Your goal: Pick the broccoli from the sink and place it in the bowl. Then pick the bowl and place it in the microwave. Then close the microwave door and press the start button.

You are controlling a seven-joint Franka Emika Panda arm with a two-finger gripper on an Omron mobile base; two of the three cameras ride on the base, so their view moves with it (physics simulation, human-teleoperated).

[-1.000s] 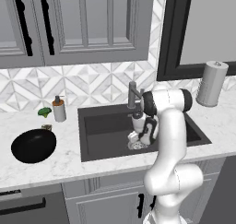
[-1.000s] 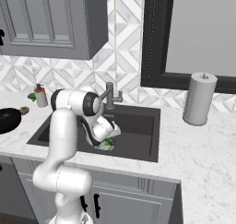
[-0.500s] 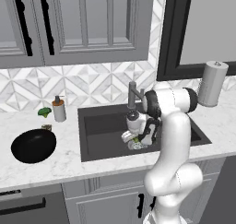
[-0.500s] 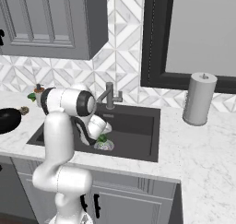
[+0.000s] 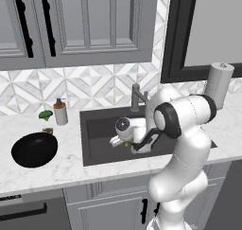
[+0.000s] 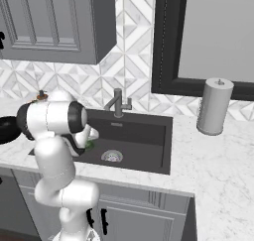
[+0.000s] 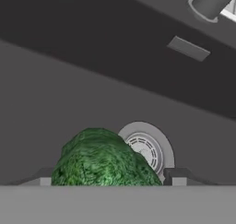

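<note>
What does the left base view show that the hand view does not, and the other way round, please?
Left base view: the bowl on the counter left of the sink, a soap bottle, a leafy green piece and a paper towel roll. Hand view: the round drain just behind the broccoli. Both: the broccoli between the fingertips of the end effector, the dark sink basin, and the faucet.
</note>
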